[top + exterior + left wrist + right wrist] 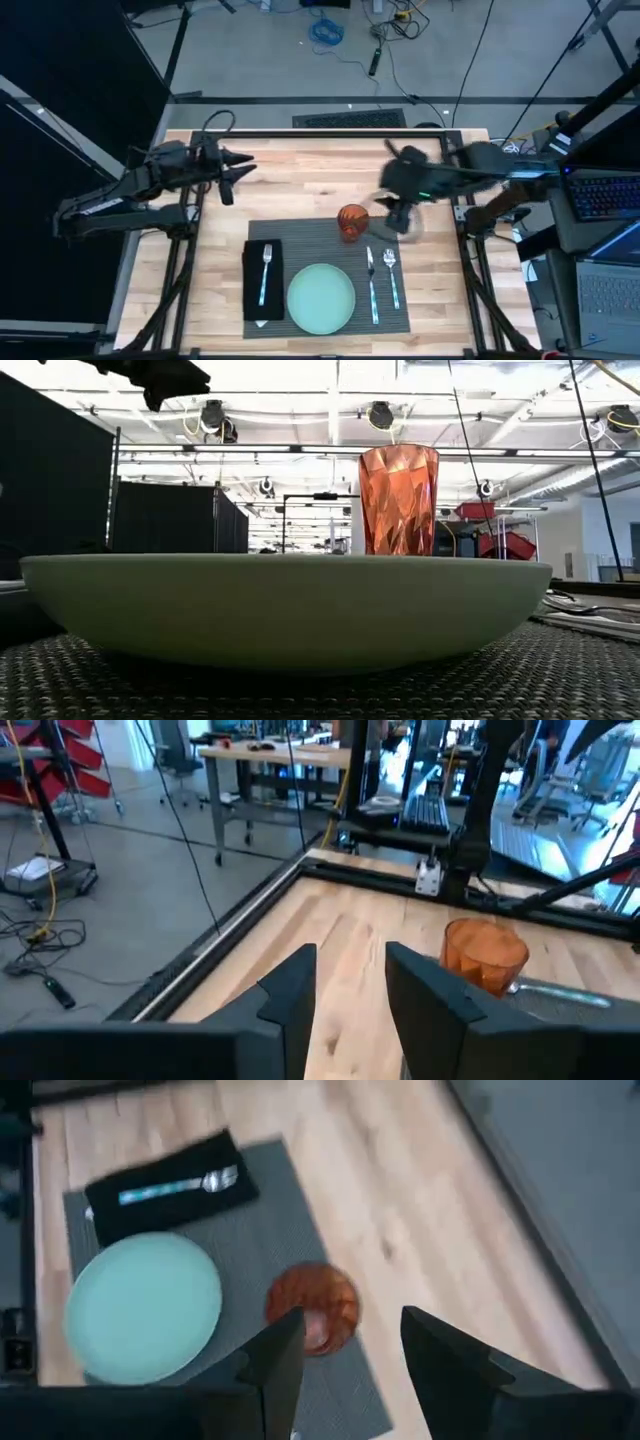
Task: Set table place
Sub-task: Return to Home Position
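The dark grey ribbed placemat (330, 240) lies on the wooden table (300, 170). On it rest a pale teal plate (321, 297), a black napkin (251, 285) with a fork (266, 272) on top, and a knife (372, 285) and spoon (391, 275) right of the plate. An orange faceted cup (352, 221) stands upright on the mat's far right part. My right gripper (400, 218) hovers open just right of the cup, which shows below and beyond its fingers (285, 1355), untouched. My left gripper (240, 165) hangs open over the table's far left.
The table's black frame (330, 132) runs along the far edge. Bare wood shows left of the mat (215, 260) and between the mat and the far edge. In the low view the plate (285, 610) fills the foreground, with the cup (398, 498) behind it.
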`<state>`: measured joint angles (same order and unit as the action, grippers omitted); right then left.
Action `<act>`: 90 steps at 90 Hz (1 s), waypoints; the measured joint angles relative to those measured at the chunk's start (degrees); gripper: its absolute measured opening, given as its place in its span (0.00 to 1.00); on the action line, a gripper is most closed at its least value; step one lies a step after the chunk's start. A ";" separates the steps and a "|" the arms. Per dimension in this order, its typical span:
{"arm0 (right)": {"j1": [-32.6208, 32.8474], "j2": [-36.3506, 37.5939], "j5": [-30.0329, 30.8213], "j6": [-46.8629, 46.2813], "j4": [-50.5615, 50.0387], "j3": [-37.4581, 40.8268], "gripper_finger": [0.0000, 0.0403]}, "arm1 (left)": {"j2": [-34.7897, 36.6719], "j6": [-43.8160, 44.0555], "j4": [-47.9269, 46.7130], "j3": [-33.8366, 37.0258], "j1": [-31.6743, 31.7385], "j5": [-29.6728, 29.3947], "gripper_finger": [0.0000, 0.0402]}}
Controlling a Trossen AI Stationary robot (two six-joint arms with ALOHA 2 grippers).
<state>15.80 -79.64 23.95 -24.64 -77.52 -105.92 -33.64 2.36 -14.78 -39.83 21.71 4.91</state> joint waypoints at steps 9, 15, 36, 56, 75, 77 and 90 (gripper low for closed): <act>4.43 10.24 5.62 -4.09 5.02 12.32 0.38 | 0.79 0.77 3.63 1.41 0.00 -0.02 0.26; 6.81 18.02 8.09 -7.26 9.86 21.81 0.38 | 1.54 1.85 7.04 3.66 0.00 -0.02 0.26; 9.67 42.78 13.56 -0.14 36.94 53.48 0.38 | 5.52 2.86 11.47 8.58 0.04 -0.78 0.26; 6.44 57.41 12.12 16.03 63.46 74.55 0.38 | 8.71 3.37 25.16 11.67 0.02 -2.41 0.26; 1.40 62.04 -4.28 18.29 69.17 80.69 0.38 | 8.54 7.56 25.74 14.01 0.00 -5.95 0.26; 0.86 62.07 -6.16 18.41 68.85 81.06 0.38 | 8.54 7.77 25.83 14.30 0.02 -5.96 0.26; -3.26 62.03 -11.60 18.88 69.59 84.72 0.38 | 9.27 7.80 25.70 16.04 0.02 -4.93 0.26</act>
<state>12.54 -17.61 12.35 -5.76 -7.93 -21.20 -24.37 10.16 10.92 -23.79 21.73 -0.02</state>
